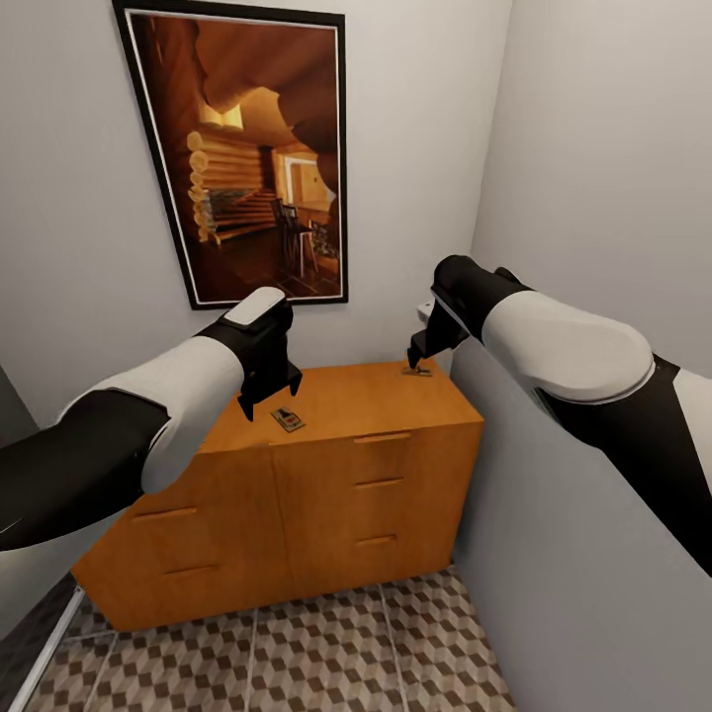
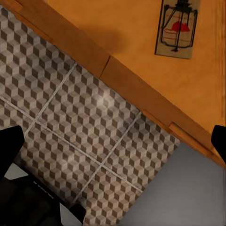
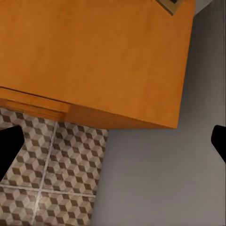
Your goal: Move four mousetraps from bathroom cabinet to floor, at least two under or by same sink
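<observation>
Two mousetraps on cabinet top, frame centre. Left gripper and right gripper hover above (jaws apart, empty).

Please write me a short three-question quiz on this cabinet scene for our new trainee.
1. True or false: a mousetrap lies flat on top of the cabinet, just beside the left gripper.
2. How many mousetraps can be seen on the cabinet top in the head view? A) one B) two C) four
3. Fill in: the second mousetrap lies near the cabinet's back ____ corner, under the right gripper.

Key
1. True; the trap is untouched, and the left gripper's jaws stand open above the top.
2. B
3. Right. The right gripper's jaws are spread and hold nothing. No trap is on the bathroom floor yet.
</observation>
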